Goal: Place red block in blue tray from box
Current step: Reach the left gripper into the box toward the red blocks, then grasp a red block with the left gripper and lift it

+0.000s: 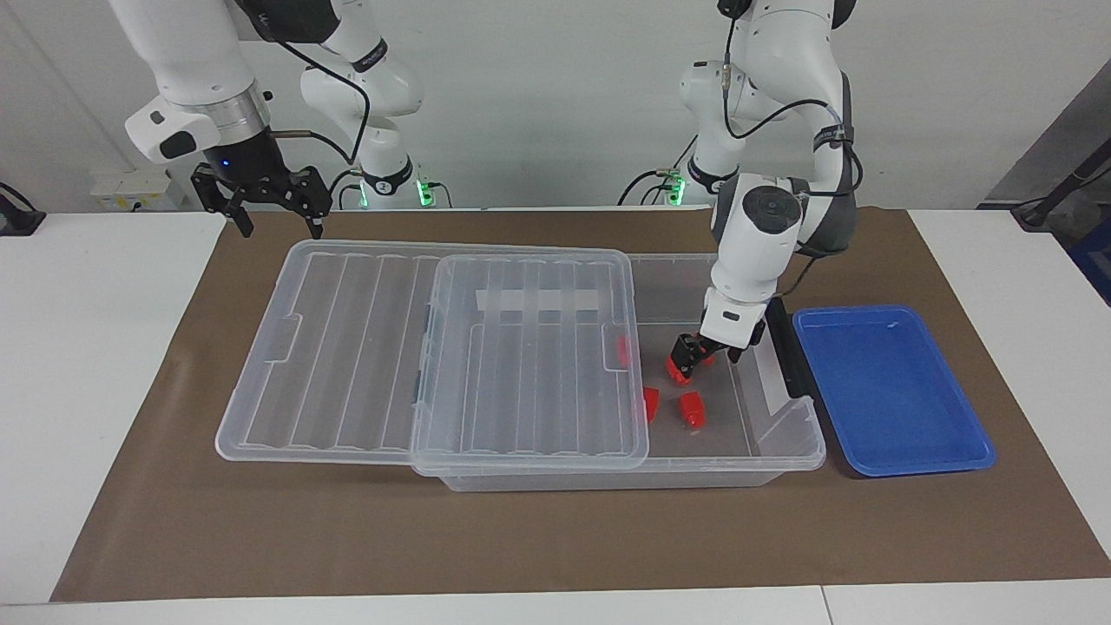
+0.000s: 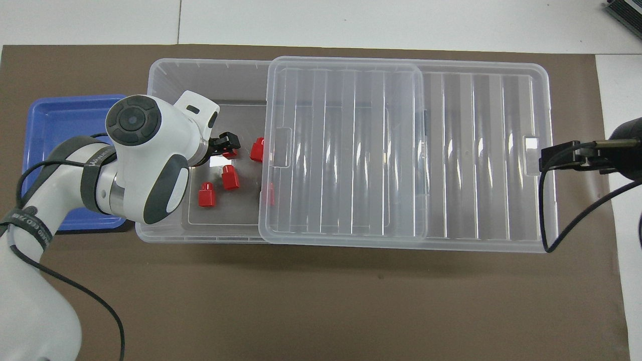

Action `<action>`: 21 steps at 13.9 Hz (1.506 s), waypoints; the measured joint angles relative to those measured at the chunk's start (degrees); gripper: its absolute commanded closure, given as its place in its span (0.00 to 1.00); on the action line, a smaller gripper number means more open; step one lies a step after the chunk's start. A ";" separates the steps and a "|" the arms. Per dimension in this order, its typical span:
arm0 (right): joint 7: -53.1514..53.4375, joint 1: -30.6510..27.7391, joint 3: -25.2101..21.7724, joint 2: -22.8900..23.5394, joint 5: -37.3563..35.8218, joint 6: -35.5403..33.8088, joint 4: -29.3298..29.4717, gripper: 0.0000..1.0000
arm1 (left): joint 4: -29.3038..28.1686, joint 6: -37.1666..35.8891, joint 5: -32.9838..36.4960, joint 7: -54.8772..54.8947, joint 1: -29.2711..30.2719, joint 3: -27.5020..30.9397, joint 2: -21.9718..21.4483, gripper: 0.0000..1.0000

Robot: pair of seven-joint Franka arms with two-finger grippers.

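Note:
The clear box (image 1: 785, 451) (image 2: 165, 75) holds several red blocks. Four lie in its uncovered part (image 1: 692, 408) (image 2: 230, 177) (image 2: 206, 194), and one (image 1: 622, 350) shows through the lid. My left gripper (image 1: 692, 358) (image 2: 228, 145) is open and down inside the box among the blocks. Its tips are just over one block (image 1: 677, 373) in the facing view and half cover another (image 2: 229, 154) in the overhead view; touch cannot be told. The blue tray (image 1: 894, 391) (image 2: 55, 120) lies bare beside the box at the left arm's end. My right gripper (image 1: 276, 217) (image 2: 549, 161) waits open above the lid's end.
The ribbed clear lid (image 1: 347, 347) (image 2: 476, 150) is slid toward the right arm's end and covers over half of the box. A black handle bar (image 1: 785, 347) stands on the box wall beside the tray. Brown paper (image 1: 521, 538) covers the table.

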 measured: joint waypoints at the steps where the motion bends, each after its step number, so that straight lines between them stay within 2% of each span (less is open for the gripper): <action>1: 0.03 -0.16 -0.10 0.00 0.00 -0.71 0.12 0.00 | -1.31 1.18 0.00 -0.75 -0.02 0.00 0.01 0.00; 5: 0.03 -0.70 -0.34 0.04 0.02 -1.19 -0.08 0.00 | -6.21 6.54 0.00 -3.56 -1.13 -0.12 0.15 0.00; 13: 0.03 -0.70 -0.40 0.04 0.02 -1.23 -0.12 0.00 | -7.66 7.04 0.00 -8.33 -3.56 -0.20 0.14 0.00; 18: 0.03 -0.70 -0.40 0.04 0.02 -1.23 -0.12 0.00 | -10.86 11.15 0.00 -8.42 -4.28 -0.20 0.21 0.00; 20: 0.03 -0.70 -0.40 0.04 0.02 -1.23 -0.12 0.00 | -11.13 11.47 0.00 -8.43 -4.29 -0.20 0.21 0.07; 21: 0.03 -0.70 -0.40 0.04 0.02 -1.23 -0.12 0.00 | -11.13 11.54 0.00 -8.43 -4.29 -0.20 0.21 0.16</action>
